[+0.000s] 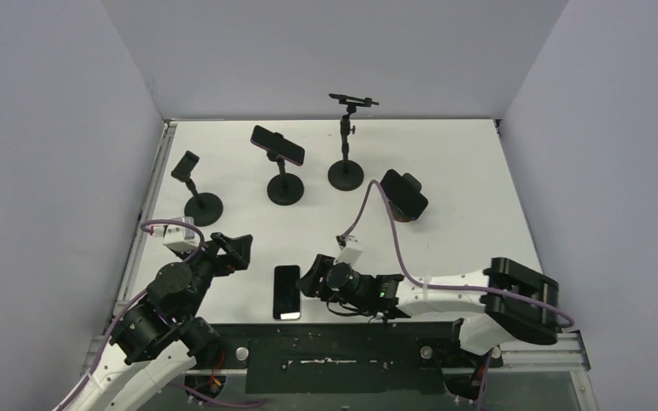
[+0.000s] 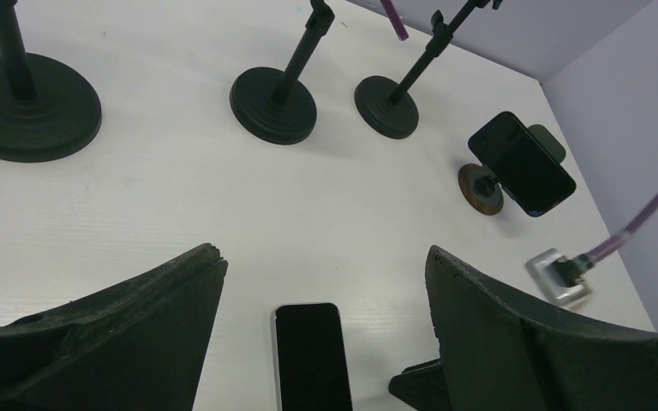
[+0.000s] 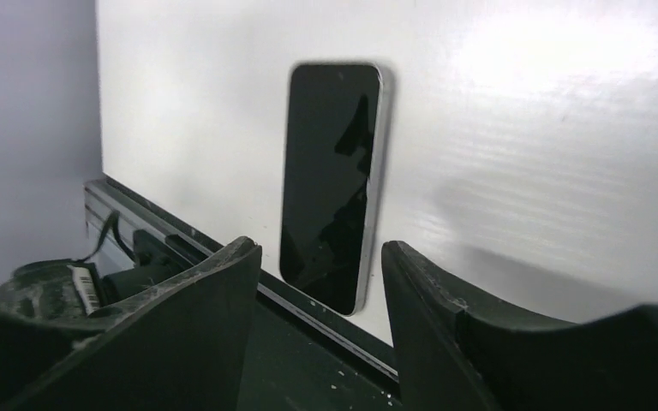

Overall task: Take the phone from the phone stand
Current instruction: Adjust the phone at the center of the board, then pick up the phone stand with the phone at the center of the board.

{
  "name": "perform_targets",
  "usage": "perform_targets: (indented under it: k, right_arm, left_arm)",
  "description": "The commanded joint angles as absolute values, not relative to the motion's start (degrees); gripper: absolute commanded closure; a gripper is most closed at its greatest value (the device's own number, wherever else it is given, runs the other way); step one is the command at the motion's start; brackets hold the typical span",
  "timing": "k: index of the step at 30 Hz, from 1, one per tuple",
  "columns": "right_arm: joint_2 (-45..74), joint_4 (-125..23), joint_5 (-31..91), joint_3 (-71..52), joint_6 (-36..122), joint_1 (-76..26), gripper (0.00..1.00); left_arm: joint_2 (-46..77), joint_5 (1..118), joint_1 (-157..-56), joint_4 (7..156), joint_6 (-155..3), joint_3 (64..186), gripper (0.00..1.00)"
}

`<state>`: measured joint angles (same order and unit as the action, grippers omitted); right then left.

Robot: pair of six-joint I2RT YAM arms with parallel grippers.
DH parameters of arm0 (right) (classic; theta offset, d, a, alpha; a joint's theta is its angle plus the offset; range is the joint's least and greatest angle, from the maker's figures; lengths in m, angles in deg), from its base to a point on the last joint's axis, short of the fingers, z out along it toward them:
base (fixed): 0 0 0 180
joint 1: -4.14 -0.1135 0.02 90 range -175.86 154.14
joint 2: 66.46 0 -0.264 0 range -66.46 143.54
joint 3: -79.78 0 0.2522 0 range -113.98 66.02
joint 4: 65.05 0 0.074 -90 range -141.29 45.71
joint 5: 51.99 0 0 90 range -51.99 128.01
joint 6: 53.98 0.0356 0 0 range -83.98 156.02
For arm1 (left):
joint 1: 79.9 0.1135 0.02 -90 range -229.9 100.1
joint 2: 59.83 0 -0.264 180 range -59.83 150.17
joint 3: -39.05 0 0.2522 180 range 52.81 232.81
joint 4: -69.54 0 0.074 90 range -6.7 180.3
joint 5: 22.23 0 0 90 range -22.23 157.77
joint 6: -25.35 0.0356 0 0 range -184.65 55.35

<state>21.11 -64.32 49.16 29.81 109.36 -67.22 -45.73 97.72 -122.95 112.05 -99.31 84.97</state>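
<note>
We see a phone [image 1: 287,291] lying flat on the white counter [image 1: 445,171], screen up, close to the front edge. It sits between our two grippers. The right gripper [image 1: 307,280] is just beside the phone, on its right side. Its fingers are apart and hold nothing. The left gripper [image 1: 242,252] is a little way off on the other side. It is wide open and holds nothing. Farther back, a second phone [image 1: 278,145] is clipped on the middle stand [image 1: 285,190]. A third phone [image 1: 404,193] sits on a low stand [image 2: 478,190] at the right.
</note>
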Motion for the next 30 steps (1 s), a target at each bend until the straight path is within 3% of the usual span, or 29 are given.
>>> perform_targets:
  k: [1, 9, 16, 24, 30]
  right_arm:
    - [8.4, -53.9, 61.7, 27.1, 98.3, -67.5, 0.43]
    - [-5.6, -37.1, 71.4, 24.0, 82.4, -67.7, 0.25]
    - [-13.4, -39.1, 71.1, 27.4, 77.9, -67.8, 0.22]
    - [-20.5, -40.0, 70.4, 29.3, 73.7, -67.9, 0.21]
    - [-23.9, -40.0, 70.4, 30.5, 74.1, -67.9, 0.22]
  left_arm:
    - [-45.2, 98.3, -123.1, 109.1, -98.2, 85.1, 0.15]
    - [-37.0, 101.1, -123.0, 98.6, -95.1, 89.3, 0.15]
    - [-11.1, 102.2, -120.4, 96.2, -98.8, 106.3, 0.15]
    - [2.5, 72.5, -97.8, 88.3, -116.7, 111.0, 0.18]
    - [7.2, 71.6, -96.7, 83.1, -118.1, 112.9, 0.18]
